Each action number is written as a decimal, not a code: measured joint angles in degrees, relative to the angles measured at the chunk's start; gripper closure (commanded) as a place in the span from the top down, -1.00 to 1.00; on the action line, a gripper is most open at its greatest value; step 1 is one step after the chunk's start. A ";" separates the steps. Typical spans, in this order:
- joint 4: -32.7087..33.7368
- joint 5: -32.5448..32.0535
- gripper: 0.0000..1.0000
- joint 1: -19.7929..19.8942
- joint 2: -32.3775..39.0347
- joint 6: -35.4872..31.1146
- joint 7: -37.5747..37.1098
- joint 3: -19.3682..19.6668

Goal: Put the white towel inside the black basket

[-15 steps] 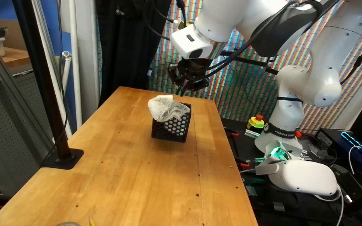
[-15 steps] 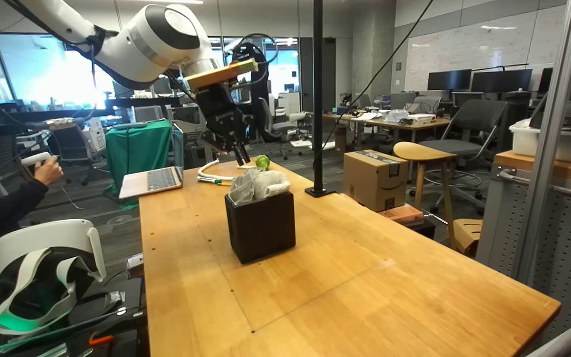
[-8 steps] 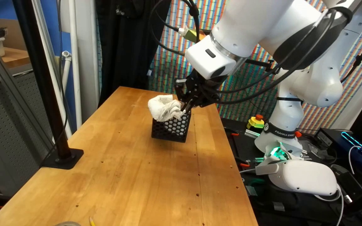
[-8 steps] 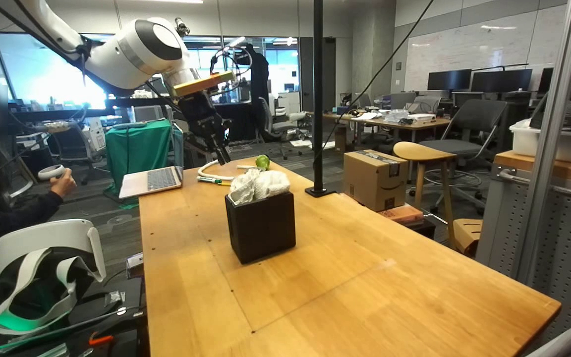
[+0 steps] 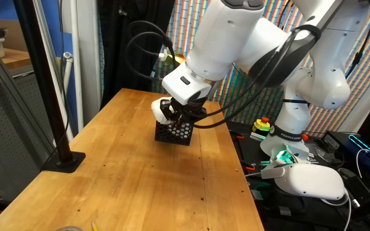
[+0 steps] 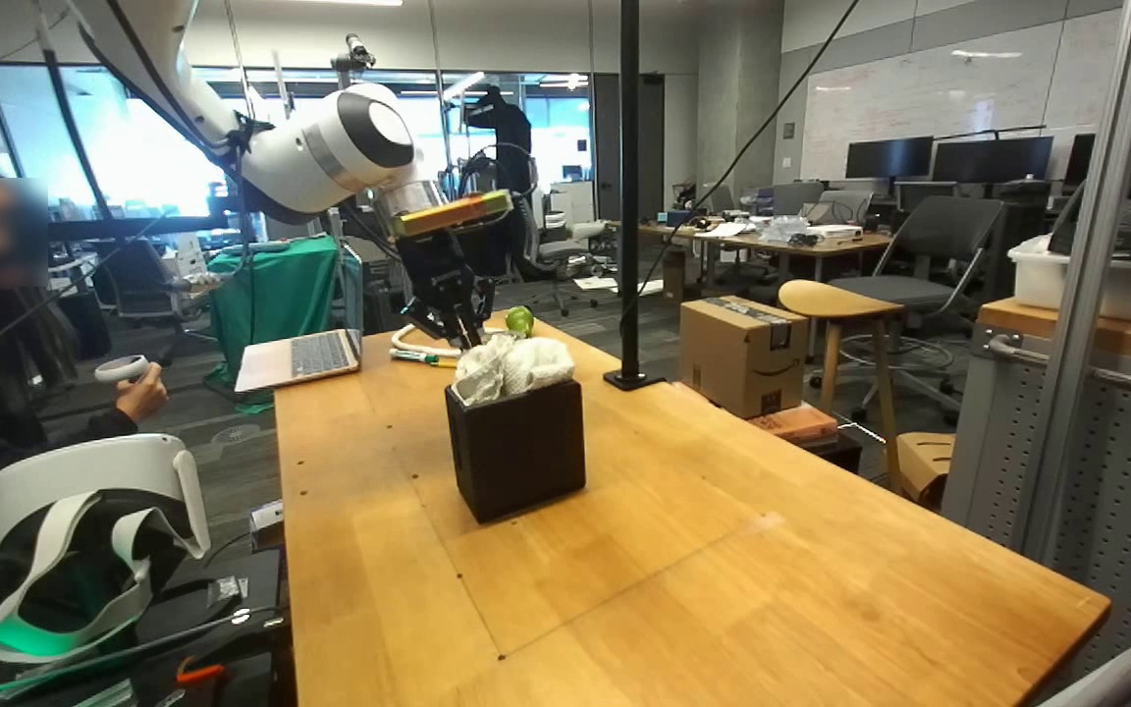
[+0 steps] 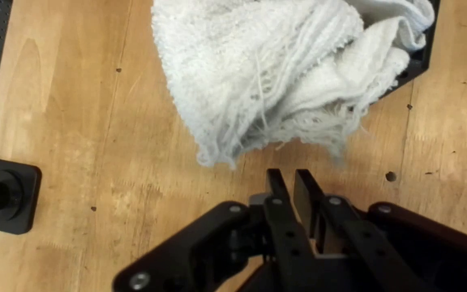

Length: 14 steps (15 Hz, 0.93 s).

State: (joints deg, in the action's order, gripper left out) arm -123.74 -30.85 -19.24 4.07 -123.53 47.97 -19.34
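Wrist view: on the gripper (image 7: 288,171), a narrow gap is seen between the fingers (image 7: 309,188), and nothing is gripped. Ahead of the jaws, the white towel (image 7: 270,69) is bunched in the black basket (image 7: 422,59), partly draped over its rim; beneath the jaws, the wooden table (image 7: 95,170) is seen.

your gripper (image 6: 470,344) has come down closer to the black basket (image 6: 518,454) since half a second ago, and in an exterior view it's swung from the basket's side to right in front, hiding more of the white towel (image 5: 156,110). Person's hand (image 6: 140,393) dropped lower too
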 measured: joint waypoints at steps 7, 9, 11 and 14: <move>1.86 -0.04 -0.70 2.79 2.38 -0.38 2.19 3.22; 1.98 -0.14 -0.67 3.10 2.28 -0.38 2.19 3.56; 2.07 -0.21 -0.68 3.24 1.88 -0.38 2.19 3.68; 2.07 -0.50 -0.68 3.26 0.92 -0.31 2.09 3.68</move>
State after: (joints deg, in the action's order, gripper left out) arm -121.67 -31.34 -15.98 4.98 -123.84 50.06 -15.66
